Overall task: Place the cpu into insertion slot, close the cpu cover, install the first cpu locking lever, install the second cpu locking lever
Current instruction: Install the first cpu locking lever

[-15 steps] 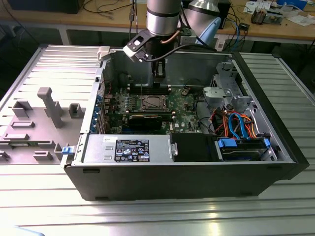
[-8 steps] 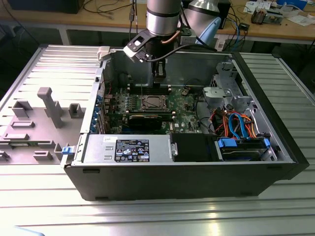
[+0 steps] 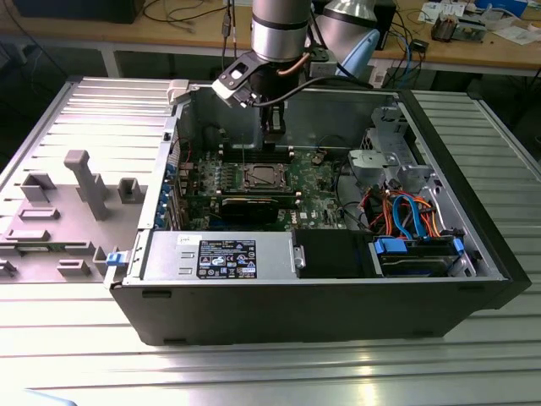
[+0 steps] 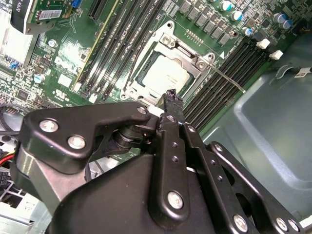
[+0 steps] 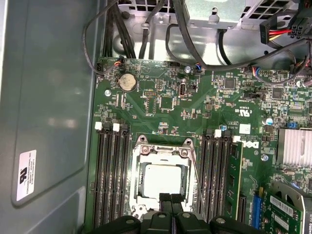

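Cpu (image 5: 160,179): silver top up, lying seated in the insertion slot (image 5: 137,204) on the green motherboard (image 5: 161,105), inside the open computer case (image 3: 338,296). Cpu cover (image 5: 161,152): lying down around the chip. Locking lever (image 5: 197,178): thin rod, standing out at a slant beside the cover. Gripper (image 5: 171,199): fingertips resting together, holding nothing, hanging just above the slot's edge. Memory slots (image 5: 112,175): flanking the slot.

Inside the open computer case (image 3: 338,313) on the bench (image 3: 254,372), the pincer (image 3: 272,128) hangs just above the cpu (image 3: 259,177), at its twelve o'clock; grey fixtures (image 3: 84,182) stand at the case's nine o'clock.
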